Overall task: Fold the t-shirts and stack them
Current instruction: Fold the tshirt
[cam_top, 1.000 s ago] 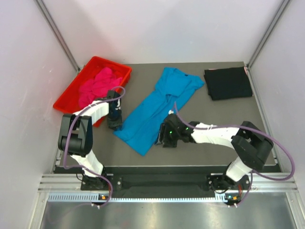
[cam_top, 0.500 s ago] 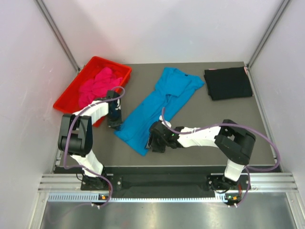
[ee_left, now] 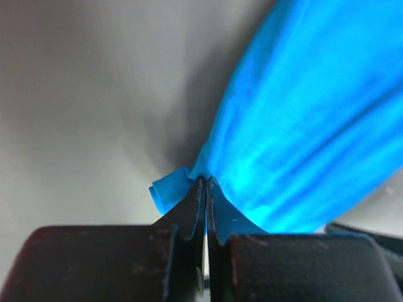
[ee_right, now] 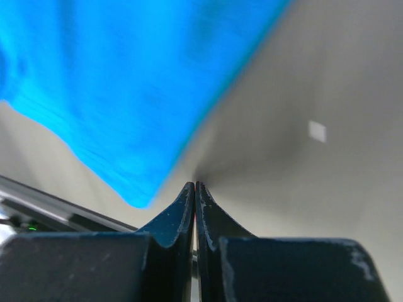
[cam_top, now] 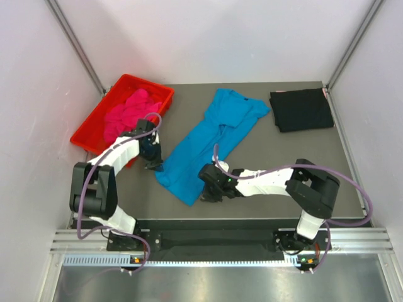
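Left gripper (ee_left: 205, 182) pinches the turquoise t-shirt (ee_left: 302, 126); right gripper (ee_right: 194, 185), closed empty beside the hem, may leave the fold one-sided and skewed.

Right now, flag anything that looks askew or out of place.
The turquoise t-shirt lies diagonal and rumpled, one corner pinched in the left hand. The right hand is shut on nothing beside its hem. The pink t-shirt sits bunched in the red tray.

- We record a grey table (cam_top: 264, 157).
- We find a red tray (cam_top: 94, 113) at its far-left corner.
- A turquoise t-shirt (cam_top: 201, 141) lies diagonally across the middle.
- A black t-shirt (cam_top: 301, 109) lies folded far right.
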You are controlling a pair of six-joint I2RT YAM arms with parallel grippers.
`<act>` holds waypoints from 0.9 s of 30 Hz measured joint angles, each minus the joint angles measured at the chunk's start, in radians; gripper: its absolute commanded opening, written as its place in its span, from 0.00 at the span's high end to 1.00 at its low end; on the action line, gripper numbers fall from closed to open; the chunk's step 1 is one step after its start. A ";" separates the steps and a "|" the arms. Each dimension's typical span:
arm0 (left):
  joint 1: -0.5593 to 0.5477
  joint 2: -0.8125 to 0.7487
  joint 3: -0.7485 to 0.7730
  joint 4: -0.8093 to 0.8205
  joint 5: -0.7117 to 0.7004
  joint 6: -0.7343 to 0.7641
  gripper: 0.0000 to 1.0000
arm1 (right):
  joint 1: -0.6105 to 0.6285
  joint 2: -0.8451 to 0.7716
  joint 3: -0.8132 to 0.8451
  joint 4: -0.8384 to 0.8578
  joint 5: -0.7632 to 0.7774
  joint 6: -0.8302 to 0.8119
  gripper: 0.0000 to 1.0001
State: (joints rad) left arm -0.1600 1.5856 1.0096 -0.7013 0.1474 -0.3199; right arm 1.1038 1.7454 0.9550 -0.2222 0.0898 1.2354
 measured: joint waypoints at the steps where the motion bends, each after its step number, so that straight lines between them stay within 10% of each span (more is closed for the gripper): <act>1: -0.004 -0.018 -0.010 0.000 0.015 -0.005 1.00 | 0.000 -0.016 -0.017 -0.008 0.004 -0.007 1.00; 4: -0.018 -0.063 -0.031 -0.012 0.039 -0.018 1.00 | 0.000 -0.087 -0.068 -0.036 0.020 -0.024 0.99; 7: -0.024 -0.071 -0.030 -0.021 0.012 -0.019 0.98 | 0.001 -0.134 -0.075 -0.047 0.030 -0.017 0.67; 27: -0.013 0.082 -0.005 -0.013 -0.190 -0.041 0.98 | 0.071 -0.007 0.023 -0.087 0.048 0.229 0.65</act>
State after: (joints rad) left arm -0.1730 1.6672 1.0042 -0.7139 -0.0425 -0.3607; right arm 1.1744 1.7386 0.9775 -0.3088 0.1375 1.4643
